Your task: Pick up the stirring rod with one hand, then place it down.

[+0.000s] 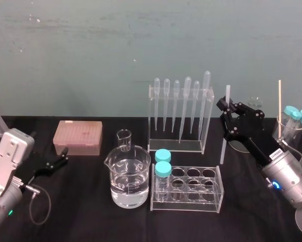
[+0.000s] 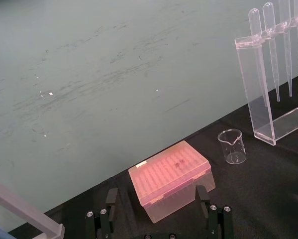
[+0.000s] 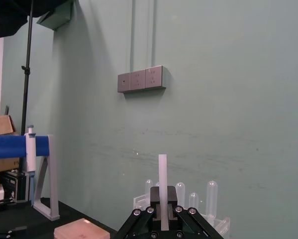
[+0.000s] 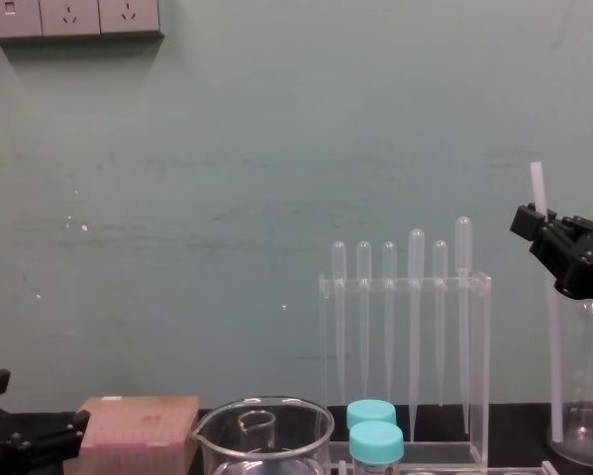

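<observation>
While my right gripper (image 1: 226, 107) clamps the stirring rod (image 1: 223, 146) near its top | rod upright, tip down toward table (image 1: 90, 217) right-rear | left gripper (image 1: 65, 156) idle, spread, left edge.

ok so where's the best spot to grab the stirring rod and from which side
Near its upper end, pinched across the shaft from the robot's right, as the right gripper holds it now. The stirring rod stands upright, thin and even, and the pipette rack stands on its left side. The left gripper sits parked far left.
</observation>
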